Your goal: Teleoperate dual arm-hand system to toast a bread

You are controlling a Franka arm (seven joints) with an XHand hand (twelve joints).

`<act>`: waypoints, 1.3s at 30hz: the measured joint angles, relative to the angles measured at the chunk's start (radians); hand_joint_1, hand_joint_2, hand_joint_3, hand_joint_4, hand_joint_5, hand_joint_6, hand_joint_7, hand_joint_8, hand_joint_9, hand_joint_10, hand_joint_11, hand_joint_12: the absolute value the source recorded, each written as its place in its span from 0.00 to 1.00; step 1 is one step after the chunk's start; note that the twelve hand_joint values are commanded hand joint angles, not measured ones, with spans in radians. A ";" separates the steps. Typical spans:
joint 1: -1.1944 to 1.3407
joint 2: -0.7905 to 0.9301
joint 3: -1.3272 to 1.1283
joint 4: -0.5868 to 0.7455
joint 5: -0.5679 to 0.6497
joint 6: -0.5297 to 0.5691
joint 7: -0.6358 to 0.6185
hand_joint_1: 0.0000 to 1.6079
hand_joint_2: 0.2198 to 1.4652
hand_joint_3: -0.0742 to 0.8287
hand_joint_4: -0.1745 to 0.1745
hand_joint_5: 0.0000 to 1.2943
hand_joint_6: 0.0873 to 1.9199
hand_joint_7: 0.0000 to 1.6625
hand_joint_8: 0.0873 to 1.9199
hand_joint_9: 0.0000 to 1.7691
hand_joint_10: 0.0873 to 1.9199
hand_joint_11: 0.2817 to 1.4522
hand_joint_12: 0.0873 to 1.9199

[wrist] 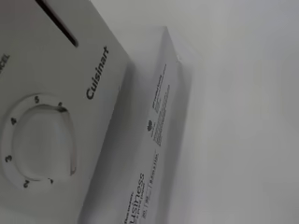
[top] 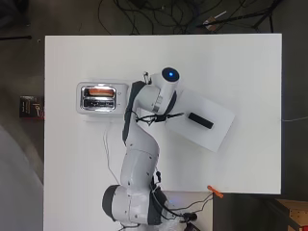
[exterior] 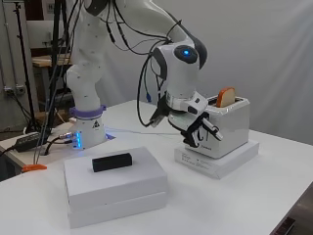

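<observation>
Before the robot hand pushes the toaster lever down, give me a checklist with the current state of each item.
1. Bread in a toaster slot, sticking up: ok.
2. Second slot empty, per the overhead view: ok.
3. Robot hand at the toaster's control face, fingers curled, holding nothing: ok.
4. Fingers on the lever: cannot tell; contact is hidden.
5. Toaster sits squarely on its white box: ok.
6. Black block on the other white box, apart from the robot hand: ok.

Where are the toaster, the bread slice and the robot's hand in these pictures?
toaster [exterior: 234,128]: side view, its white side wall.
bread slice [exterior: 226,97]: side view, the part sticking out of the slot.
hand [exterior: 198,131]: side view, its curled black fingers.
</observation>
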 joint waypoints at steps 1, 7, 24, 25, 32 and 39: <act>-0.018 0.016 0.015 0.005 0.002 0.000 -0.005 0.00 0.67 0.09 0.02 0.23 0.00 0.74 1.00 0.84 1.00 0.66 1.00; -0.108 0.103 0.098 0.047 0.022 0.003 -0.002 0.02 0.67 0.08 0.05 0.22 0.00 0.72 1.00 0.82 1.00 0.61 1.00; -0.209 0.145 0.187 0.052 0.000 -0.004 0.046 0.07 0.70 0.09 0.10 0.20 0.00 0.66 1.00 0.75 1.00 0.45 0.96; -0.208 0.125 0.193 0.051 -0.015 -0.004 0.068 0.06 0.71 0.09 0.12 0.21 0.00 0.64 1.00 0.74 1.00 0.43 0.96; -0.239 -0.124 0.271 -0.007 -0.139 0.040 0.138 0.00 0.72 0.08 0.14 0.27 0.00 0.52 1.00 0.63 1.00 0.27 0.73; -0.321 -0.614 0.436 -0.063 -0.359 -0.014 0.277 0.00 0.69 0.08 0.21 0.28 0.00 0.42 0.00 0.44 0.00 0.15 0.00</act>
